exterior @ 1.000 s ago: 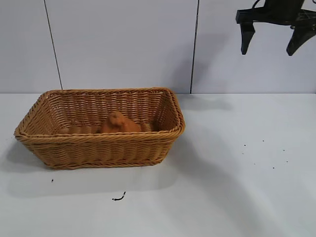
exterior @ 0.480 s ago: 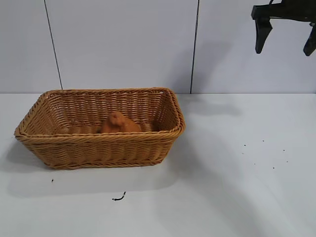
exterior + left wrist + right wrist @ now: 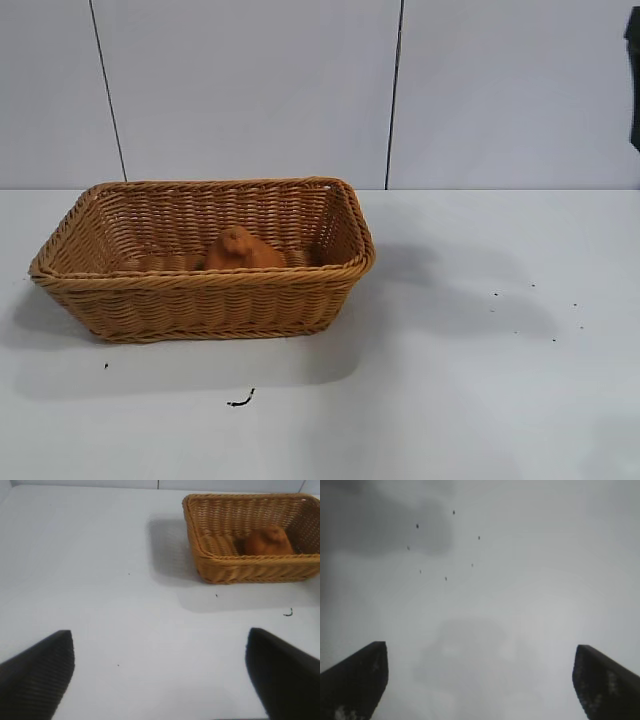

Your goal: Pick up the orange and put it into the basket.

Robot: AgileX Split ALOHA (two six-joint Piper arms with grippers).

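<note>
The basket [image 3: 200,300] is woven tan wicker, the orange [image 3: 240,250] matte and rough-skinned, the table [image 3: 480,400] smooth white.

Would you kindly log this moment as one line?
orange: inside basket | right pincer: open, empty | left pincer: open, parked

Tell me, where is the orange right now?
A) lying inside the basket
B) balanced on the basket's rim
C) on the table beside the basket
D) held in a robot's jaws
A: the orange lies on the floor of the basket, with no jaws near it.
</note>
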